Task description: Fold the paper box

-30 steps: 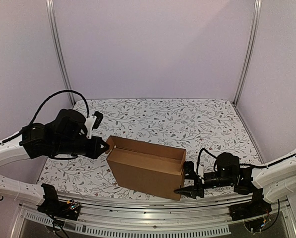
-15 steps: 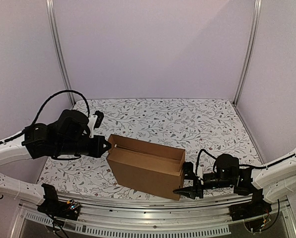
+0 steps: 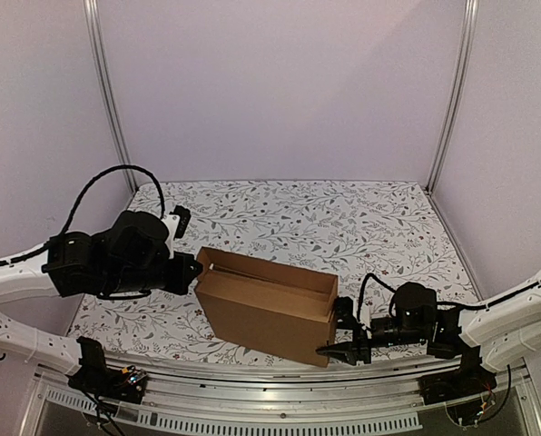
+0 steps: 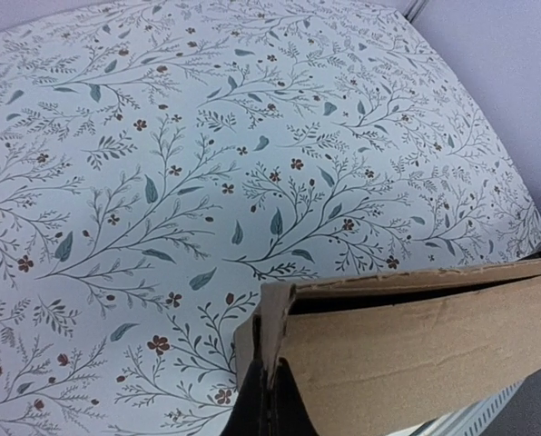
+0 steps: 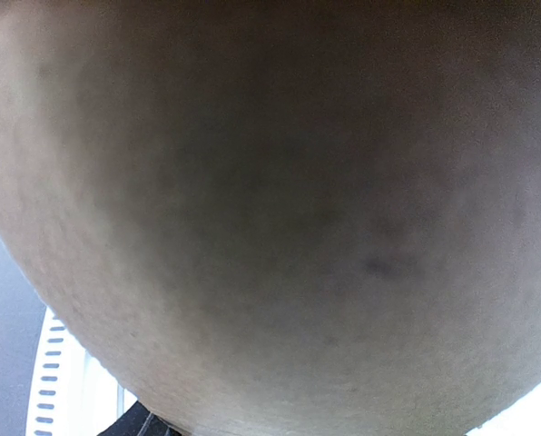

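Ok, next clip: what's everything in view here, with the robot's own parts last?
paper box: one, plain brown, near middle of the table, top open.
table cover: one, white with a leaf-and-flower print, under the box.
walls: three, pale lilac, at the back and both sides.
metal posts: two, silver, at the back corners.
rail: one, silver, along the near edge.
left gripper: one, black, shut on the box's left end.
right gripper: one, black, jaws apart at the box's right end.

Blurred paper box [image 5: 270, 209] up close
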You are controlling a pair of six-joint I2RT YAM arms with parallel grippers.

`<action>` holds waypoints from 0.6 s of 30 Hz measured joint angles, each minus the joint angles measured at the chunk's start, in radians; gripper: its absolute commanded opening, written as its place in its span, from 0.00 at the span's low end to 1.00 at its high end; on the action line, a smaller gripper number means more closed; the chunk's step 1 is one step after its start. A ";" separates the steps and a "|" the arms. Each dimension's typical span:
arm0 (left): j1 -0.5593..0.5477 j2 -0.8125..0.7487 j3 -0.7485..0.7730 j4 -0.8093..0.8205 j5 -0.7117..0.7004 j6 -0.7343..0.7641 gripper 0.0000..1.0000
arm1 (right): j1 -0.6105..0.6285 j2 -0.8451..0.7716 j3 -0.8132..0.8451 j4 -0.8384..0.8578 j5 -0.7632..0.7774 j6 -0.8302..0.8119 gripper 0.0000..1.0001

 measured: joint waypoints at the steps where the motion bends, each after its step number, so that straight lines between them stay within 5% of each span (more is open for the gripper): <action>1: -0.005 0.000 -0.002 0.000 -0.014 0.000 0.00 | 0.000 0.000 0.000 0.000 0.000 0.000 0.31; 18: -0.069 -0.026 -0.045 0.019 -0.097 -0.055 0.00 | 0.001 0.003 0.000 0.002 0.000 -0.003 0.31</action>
